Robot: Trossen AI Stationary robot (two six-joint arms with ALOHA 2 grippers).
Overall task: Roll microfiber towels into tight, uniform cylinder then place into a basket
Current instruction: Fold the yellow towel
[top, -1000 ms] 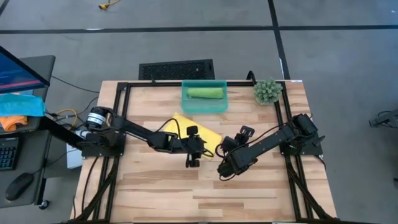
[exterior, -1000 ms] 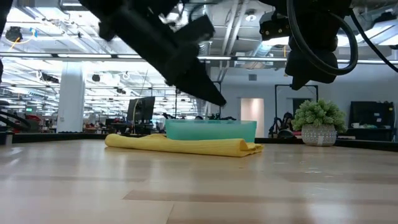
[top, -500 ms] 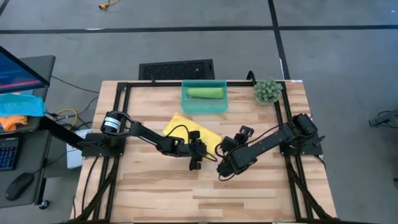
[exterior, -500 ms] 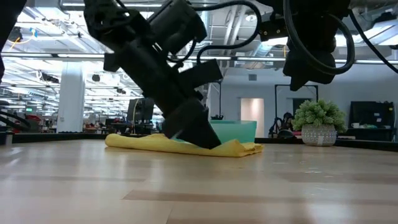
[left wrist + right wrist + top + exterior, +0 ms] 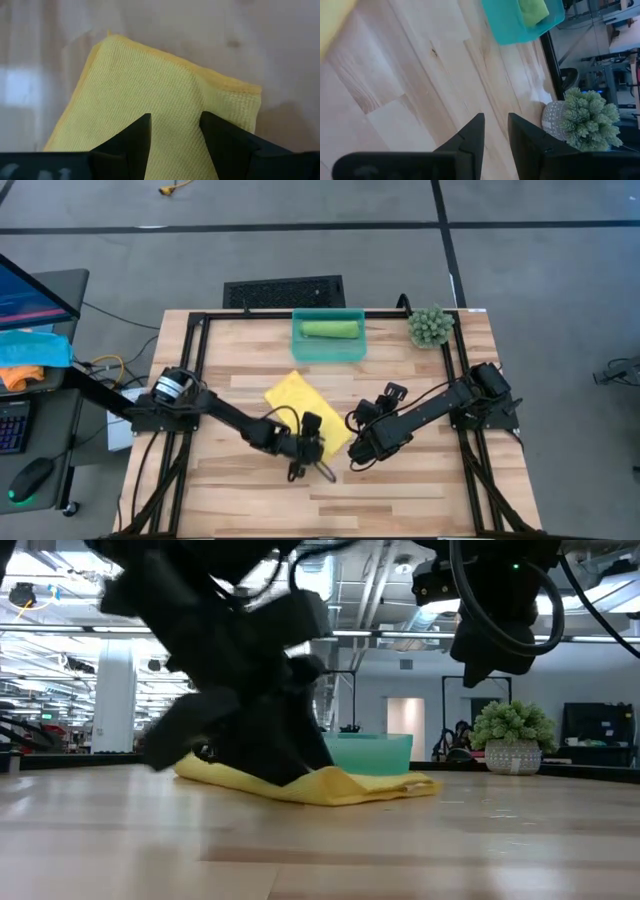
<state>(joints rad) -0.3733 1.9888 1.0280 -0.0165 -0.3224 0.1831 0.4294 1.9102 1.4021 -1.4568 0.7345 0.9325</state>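
Note:
The yellow microfiber towel (image 5: 300, 395) lies flat on the wooden table, left of centre. My left gripper (image 5: 314, 464) is down at the towel's near-right corner, fingers open, as the left wrist view shows (image 5: 175, 125). The light green towel (image 5: 330, 329) lies rolled up in the teal basket (image 5: 327, 352) at the table's far edge. My right gripper (image 5: 360, 452) hangs above the table just right of the yellow towel, fingers a little apart with nothing between them (image 5: 496, 125). My left gripper rests its two open fingertips (image 5: 142, 131) on top of the yellow towel near its near-right corner (image 5: 235, 95), slanting down from the table's left. A low ridge of cloth (image 5: 197, 107) stands between them. That end of the towel is humped up (image 5: 335, 780); the rest lies on the table.
A small potted plant (image 5: 430, 326) stands at the far right corner. A black grille panel (image 5: 283, 290) lies on the floor beyond the far edge. Bare wood runs along the table's near side.
My left gripper has swung toward the near edge and come down, rolling its wrist, onto the yellow towel's near-right corner. The towel's end there has bunched up into a hump, while its far-left part stays flat.

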